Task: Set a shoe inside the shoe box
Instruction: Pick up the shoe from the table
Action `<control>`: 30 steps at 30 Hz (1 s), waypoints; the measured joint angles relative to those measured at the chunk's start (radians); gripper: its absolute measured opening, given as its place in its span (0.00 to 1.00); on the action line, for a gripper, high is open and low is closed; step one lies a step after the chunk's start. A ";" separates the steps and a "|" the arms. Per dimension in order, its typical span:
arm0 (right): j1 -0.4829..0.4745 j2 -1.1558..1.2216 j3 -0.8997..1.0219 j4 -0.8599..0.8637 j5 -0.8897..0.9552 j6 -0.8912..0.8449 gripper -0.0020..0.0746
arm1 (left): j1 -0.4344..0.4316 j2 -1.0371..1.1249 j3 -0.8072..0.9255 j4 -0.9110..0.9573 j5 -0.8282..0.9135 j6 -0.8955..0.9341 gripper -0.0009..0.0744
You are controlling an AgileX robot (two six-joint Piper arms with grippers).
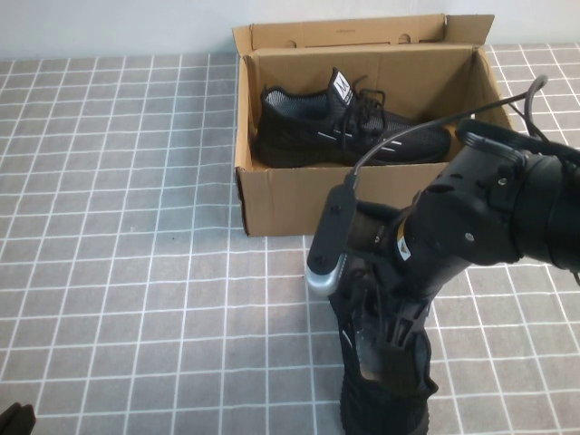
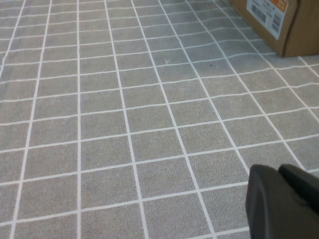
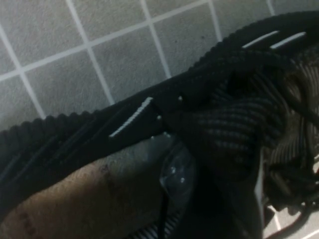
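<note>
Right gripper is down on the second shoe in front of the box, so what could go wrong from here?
1. The right gripper seems to grip only the shoe by its collar, so it could slip.
2. The shoe box already holds the other shoe, leaving little room.
3. The left gripper is parked and cannot help.

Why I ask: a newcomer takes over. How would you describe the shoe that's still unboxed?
Find the brown shoe box at the far side, already holding one black sneaker. The shoe lies on the tiles in front of it, under the right end effector; the left end effector is parked at the near left corner. Unlike its twin, it is outside the box.
</note>
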 joint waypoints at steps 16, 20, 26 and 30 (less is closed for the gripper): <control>-0.012 0.000 0.000 -0.004 0.003 0.042 0.18 | 0.000 0.000 0.000 0.000 0.000 0.000 0.01; -0.012 -0.004 0.000 0.008 0.018 0.062 0.04 | 0.000 0.000 0.000 0.000 0.000 0.000 0.01; 0.005 -0.127 0.000 0.010 0.065 0.097 0.02 | 0.000 0.000 0.000 0.000 0.000 0.000 0.01; 0.029 -0.275 -0.025 0.039 0.129 0.097 0.02 | 0.000 0.000 0.000 0.000 0.000 0.000 0.01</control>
